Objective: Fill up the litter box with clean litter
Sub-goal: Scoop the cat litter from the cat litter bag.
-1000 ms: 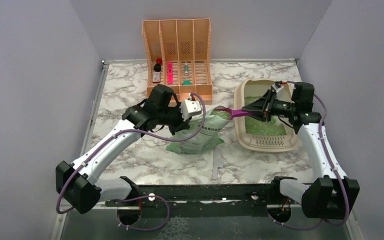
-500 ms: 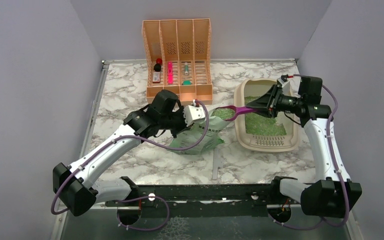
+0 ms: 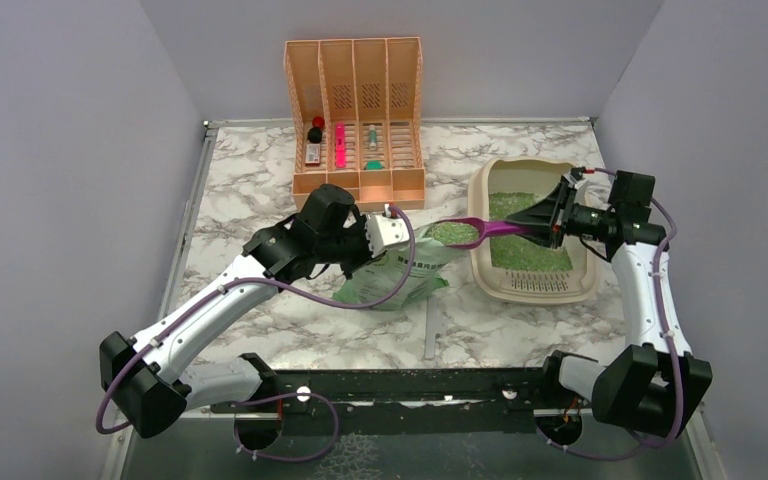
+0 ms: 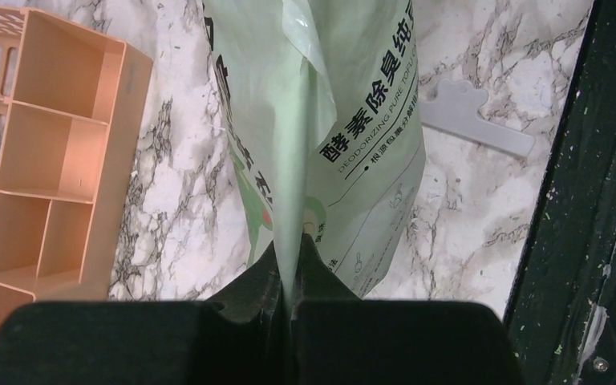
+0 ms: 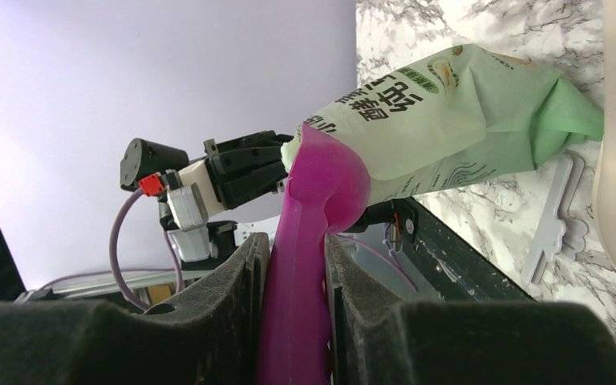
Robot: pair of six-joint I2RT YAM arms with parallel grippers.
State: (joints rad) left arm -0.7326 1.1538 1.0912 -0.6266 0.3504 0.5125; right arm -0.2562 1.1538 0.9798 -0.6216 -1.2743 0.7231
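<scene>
Right claw (image 5: pixel 298 273): I have my pads closed part-way on the handle of the purple scoop (image 5: pixel 321 200), squeezing it from both sides.
Scoop: it reaches left from over the litter box (image 3: pixel 588 283), with its bowl at the mouth of the green bag (image 3: pixel 400 280) (green granules show there).
Left claw (image 4: pixel 289 282): I pinch it tight on a fold of the bag.
Clean litter (image 3: pixel 525 250): a green layer inside the box, on the right of the table (image 3: pixel 260 160).
Peach organizer (image 3: pixel 355 75): on the far side, behind the bag.

Bright, even light from above; soft shadows on the table (image 3: pixel 250 170). Top view sharp. Wrist views: my pads (image 5: pixel 465 337) close, dark, blurred; background crisp.
</scene>
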